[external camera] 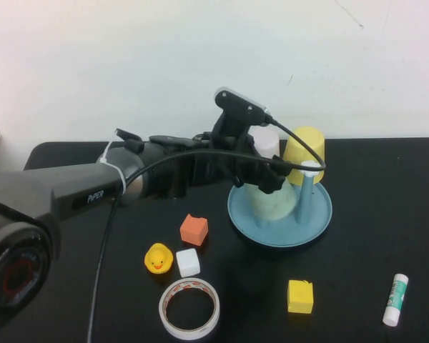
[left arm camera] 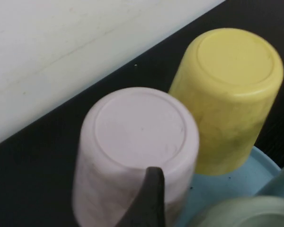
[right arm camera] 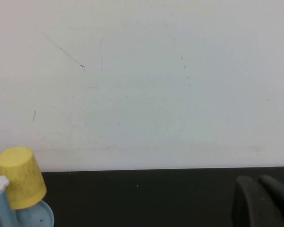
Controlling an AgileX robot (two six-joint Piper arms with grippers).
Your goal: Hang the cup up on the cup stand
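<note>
While left gripper (external camera: pixel 270 180) nears stand (external camera: pixel 280 230), three cups stand

Mint-green cup (external camera: pixel 274 202), light-blue cup stand (external camera: pixel 318 214), yellow cup (external camera: pixel 305 146), pinkish-white cup (left arm camera: pixel 135 151), black table (external camera: pixel 386 236).

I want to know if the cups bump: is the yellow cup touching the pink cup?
Cannot tell. In the left wrist view the yellow cup and the pinkish-white cup overlap with no visible gap, but contact isn't plain.

Rubber duck (external camera: pixel 158 259); tape roll (external camera: pixel 189 308); glue stick (external camera: pixel 395 299)
</note>
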